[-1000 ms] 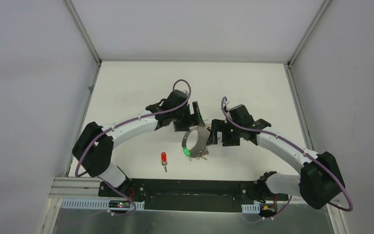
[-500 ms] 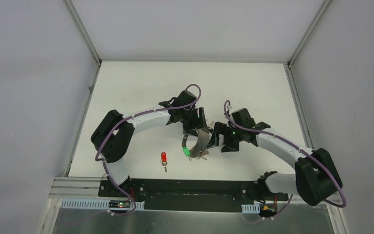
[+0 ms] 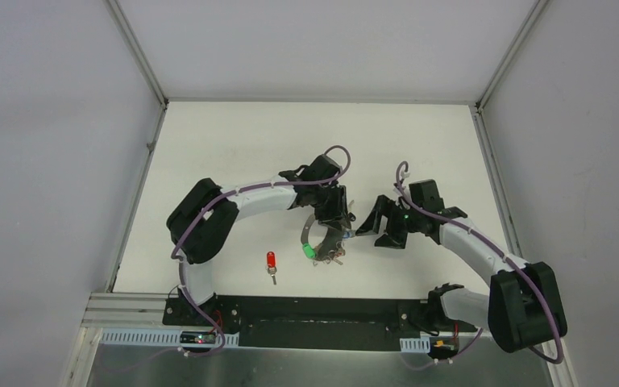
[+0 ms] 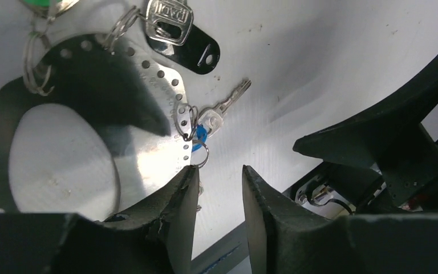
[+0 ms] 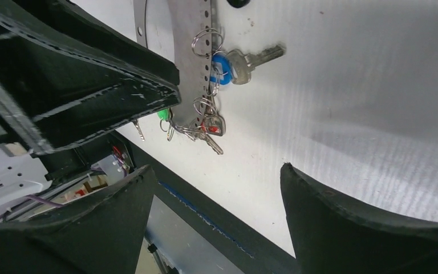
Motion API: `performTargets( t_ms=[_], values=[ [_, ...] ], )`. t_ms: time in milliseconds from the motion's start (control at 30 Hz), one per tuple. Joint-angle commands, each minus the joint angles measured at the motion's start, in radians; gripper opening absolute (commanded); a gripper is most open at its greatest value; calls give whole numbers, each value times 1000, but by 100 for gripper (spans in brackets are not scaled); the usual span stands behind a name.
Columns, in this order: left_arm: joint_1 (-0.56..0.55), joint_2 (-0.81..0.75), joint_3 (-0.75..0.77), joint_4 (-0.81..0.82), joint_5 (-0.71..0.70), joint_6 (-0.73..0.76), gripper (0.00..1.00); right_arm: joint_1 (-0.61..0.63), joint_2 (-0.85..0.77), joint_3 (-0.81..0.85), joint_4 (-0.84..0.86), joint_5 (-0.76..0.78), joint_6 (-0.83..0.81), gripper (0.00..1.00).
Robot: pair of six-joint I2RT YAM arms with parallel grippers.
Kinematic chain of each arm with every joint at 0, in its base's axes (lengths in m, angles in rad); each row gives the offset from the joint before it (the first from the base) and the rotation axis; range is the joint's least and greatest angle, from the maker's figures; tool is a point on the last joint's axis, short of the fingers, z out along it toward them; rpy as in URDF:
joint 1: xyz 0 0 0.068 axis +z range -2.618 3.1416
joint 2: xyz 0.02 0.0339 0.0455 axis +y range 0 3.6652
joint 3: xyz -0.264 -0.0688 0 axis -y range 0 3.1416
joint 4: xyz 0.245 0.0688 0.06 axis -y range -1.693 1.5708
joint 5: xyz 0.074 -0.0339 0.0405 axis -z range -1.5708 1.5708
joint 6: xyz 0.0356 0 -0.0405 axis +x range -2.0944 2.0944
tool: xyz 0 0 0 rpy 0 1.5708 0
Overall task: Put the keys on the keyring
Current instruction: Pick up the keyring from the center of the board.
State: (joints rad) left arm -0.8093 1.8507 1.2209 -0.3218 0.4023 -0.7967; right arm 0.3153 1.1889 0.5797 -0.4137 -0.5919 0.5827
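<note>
since a second ago the left arm has swung right and nearer, so the left gripper now hangs over the far side of the large thin grey metal keyring. its jaws have drawn in to a narrow gap. nothing shows between them, though one black fingertip meets the edge of the band. the right gripper has backed off to the right. its jaws stand wide apart around nothing, near the loop but not touching it.

from above, the left gripper hides the far part of the loop, and in the right wrist view its matte, scuffed black wedges fill the upper left, just beside the band.

the keyring lies on the white surface, between the two grippers. it is a flat strip of shiny brushed metal with a row of small round holes along its edge. thin wire split rings pass through the holes and carry keys:
- a silver key with a blue plastic head
- a silver key with a black oval tag
- a key with a green plastic head, on the loop's near left

a small silver key with a red plastic head lies alone on the surface, left of the loop and apart from it.

the surface looks finely ribbed, with a few dark specks.
</note>
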Motion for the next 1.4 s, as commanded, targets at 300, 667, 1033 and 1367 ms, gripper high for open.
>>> performTargets(
  t_ms=[300,667,1033,1367],
  values=[
    [-36,111,212,-164,-171,147,32,-120,-27,-47,13,-130,-35,79],
    [-58,203,310,-243,-171,205,19,-131,30,-29,-3,-163,-71,79],
    [-81,218,332,-290,-214,251,22,-134,27,-31,-10,-169,-77,78],
    [-83,134,299,-279,-235,255,29,-134,80,-4,19,-203,-100,74]
  ],
)
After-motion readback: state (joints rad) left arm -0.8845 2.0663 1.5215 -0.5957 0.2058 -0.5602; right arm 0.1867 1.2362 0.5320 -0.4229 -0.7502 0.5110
